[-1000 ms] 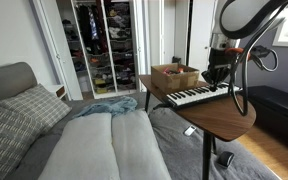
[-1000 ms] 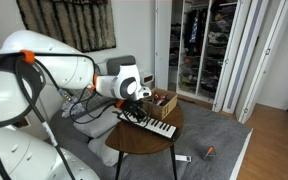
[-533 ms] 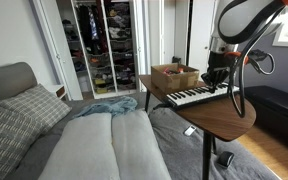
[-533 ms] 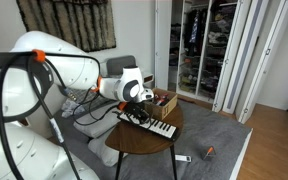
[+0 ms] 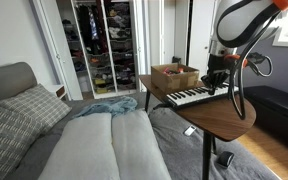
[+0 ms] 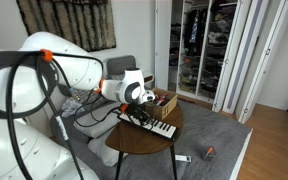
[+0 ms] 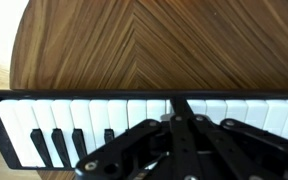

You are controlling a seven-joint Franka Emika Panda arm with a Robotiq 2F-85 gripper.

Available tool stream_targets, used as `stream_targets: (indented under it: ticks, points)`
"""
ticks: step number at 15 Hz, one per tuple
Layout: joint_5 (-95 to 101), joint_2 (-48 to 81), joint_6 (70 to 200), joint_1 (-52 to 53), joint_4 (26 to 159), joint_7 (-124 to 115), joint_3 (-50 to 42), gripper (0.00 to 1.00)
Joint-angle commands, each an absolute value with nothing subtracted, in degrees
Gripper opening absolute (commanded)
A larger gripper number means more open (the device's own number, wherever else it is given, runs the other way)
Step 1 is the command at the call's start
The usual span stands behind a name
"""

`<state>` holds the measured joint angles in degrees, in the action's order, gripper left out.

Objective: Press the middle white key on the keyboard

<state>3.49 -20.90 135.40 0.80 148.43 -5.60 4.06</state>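
Note:
The slim black keyboard (image 5: 196,96) with white and short black keys lies on the round wooden table (image 5: 224,118), next to the brown box. It also shows in an exterior view (image 6: 156,127) and runs across the lower part of the wrist view (image 7: 74,115). My gripper (image 7: 177,104) is shut, its fingertips together and pointing down onto a white key near the middle of the row. In both exterior views the gripper (image 5: 217,78) (image 6: 139,108) sits low over the keyboard. The contact point itself is hidden by the fingers.
An open brown cardboard box (image 5: 174,76) stands right behind the keyboard on the table. A grey bed with pillows (image 5: 44,130) lies beside the table. An open wardrobe (image 5: 104,45) is at the back. Small objects lie on the floor (image 6: 209,152).
The arm has shifted slightly; the gripper stays low over the keyboard's middle. The keyboard and box have not moved.

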Motion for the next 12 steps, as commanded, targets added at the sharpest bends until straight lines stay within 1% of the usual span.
stream_targets:
  ticks: [1,12]
  points:
    - [4.3,-19.76,137.3,0.61,148.79,-4.51,3.59,0.0]
    - [4.74,-20.11,136.83,0.52,148.65,-4.55,3.73,0.0]
